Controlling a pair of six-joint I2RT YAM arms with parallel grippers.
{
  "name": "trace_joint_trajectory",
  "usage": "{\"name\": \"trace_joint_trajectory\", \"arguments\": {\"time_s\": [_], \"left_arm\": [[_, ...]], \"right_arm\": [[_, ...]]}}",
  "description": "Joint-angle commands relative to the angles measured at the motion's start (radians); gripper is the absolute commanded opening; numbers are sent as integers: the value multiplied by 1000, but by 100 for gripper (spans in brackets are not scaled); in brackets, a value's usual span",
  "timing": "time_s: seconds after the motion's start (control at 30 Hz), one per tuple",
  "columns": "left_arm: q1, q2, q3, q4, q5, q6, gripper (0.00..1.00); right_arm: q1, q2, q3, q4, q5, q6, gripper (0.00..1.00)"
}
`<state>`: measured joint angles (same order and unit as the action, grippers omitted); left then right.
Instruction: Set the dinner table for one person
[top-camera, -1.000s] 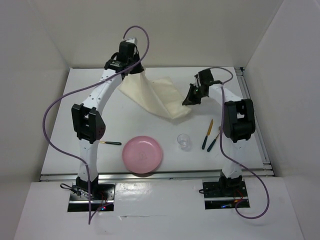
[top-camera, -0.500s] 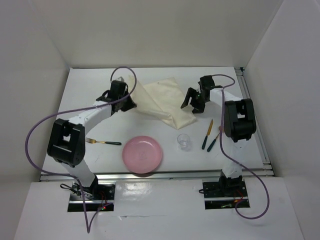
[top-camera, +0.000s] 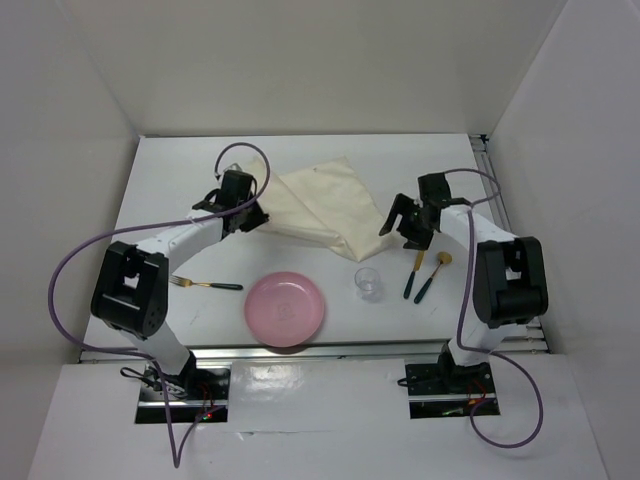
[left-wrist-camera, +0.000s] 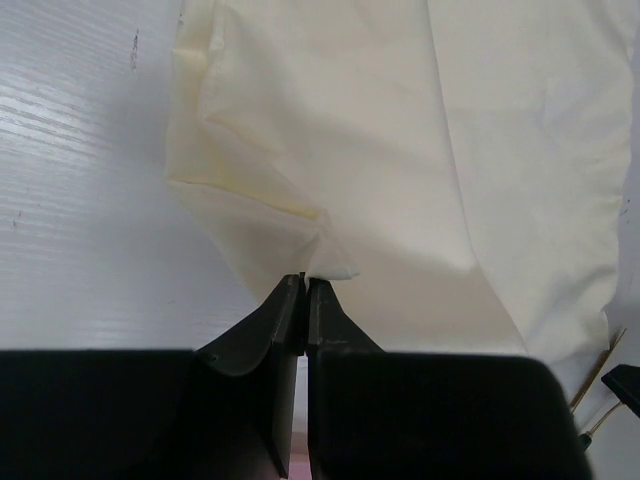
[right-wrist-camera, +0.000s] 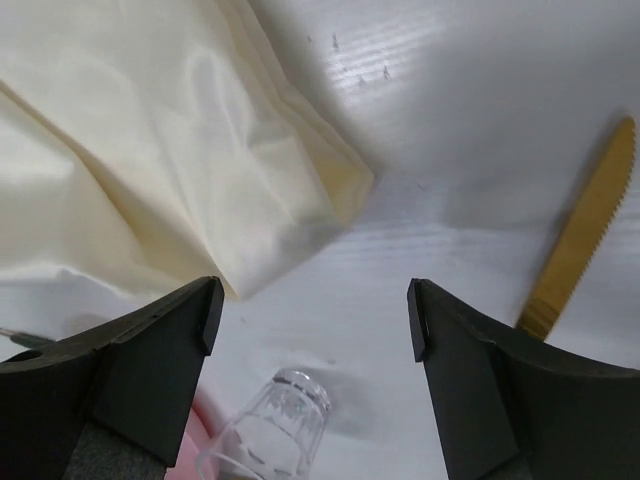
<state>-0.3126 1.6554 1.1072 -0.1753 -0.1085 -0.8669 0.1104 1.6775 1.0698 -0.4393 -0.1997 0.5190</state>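
The dinner table (top-camera: 160, 180) is a matte-white slab with metal rails at its right and near edges, lying under both arms. A cream cloth mat (top-camera: 320, 200) lies rumpled toward the far middle. The left gripper (left-wrist-camera: 305, 285) pinches the mat's left corner, and the right gripper (right-wrist-camera: 315, 320) hangs spread over its near-right corner. Toward the near edge lie a fork (top-camera: 205, 285), pink plate (top-camera: 286, 309), glass (top-camera: 368, 282), knife (top-camera: 415, 270) and spoon (top-camera: 431, 279).

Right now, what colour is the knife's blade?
Gold. The knife blade shows best in the right wrist view.
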Motion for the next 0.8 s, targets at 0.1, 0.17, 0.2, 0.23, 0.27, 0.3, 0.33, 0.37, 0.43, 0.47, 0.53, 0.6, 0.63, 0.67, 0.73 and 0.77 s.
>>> {"name": "trace_joint_trajectory", "arguments": {"time_s": [0.1,0.17,0.2,0.23,0.27,0.3,0.33,0.37,0.43,0.47,0.53,0.6,0.63,0.67,0.73,0.77], "left_arm": [[38,-98,10,3,-37,25,0],[47,-98,10,13,-28,25,0],[47,-98,10,13,-28,25,0],[47,-108,0,13,-28,25,0],[47,-108,0,13,-28,25,0],[47,-108,0,13,-19,25,0],[47,-117,-10,13,-19,25,0],[56,-117,-10,13,-19,25,0],[56,-117,-10,13,-19,25,0],[56,-117,-10,13,-19,25,0],[56,-117,-10,13,-19,25,0],[56,-117,-10,13,-19,25,0],[56,-126,-10,13,-10,25,0],[56,-126,-10,13,-10,25,0],[56,-126,-10,13,-10,25,0],[66,-126,-10,4,-10,25,0]], "right_arm": [[-31,-90,-117,124,-179,16,83],[-31,-67,-140,190,-237,56,83],[-31,-56,-140,191,-237,56,83],[-31,-44,-140,218,-257,65,82],[-31,-29,-140,218,-257,81,82],[-31,-15,-140,231,-257,81,80],[-31,11,-128,246,-268,94,79],[-31,22,-128,255,-268,104,79],[-31,37,-128,283,-254,117,74],[-31,53,-128,292,-242,128,72],[-31,67,-128,310,-233,140,68],[-31,82,-128,320,-221,163,61],[-31,93,-137,320,-221,164,58],[-31,93,-146,335,-210,176,55],[-31,93,-146,347,-179,185,43],[-31,81,-156,358,-153,194,38]]}}
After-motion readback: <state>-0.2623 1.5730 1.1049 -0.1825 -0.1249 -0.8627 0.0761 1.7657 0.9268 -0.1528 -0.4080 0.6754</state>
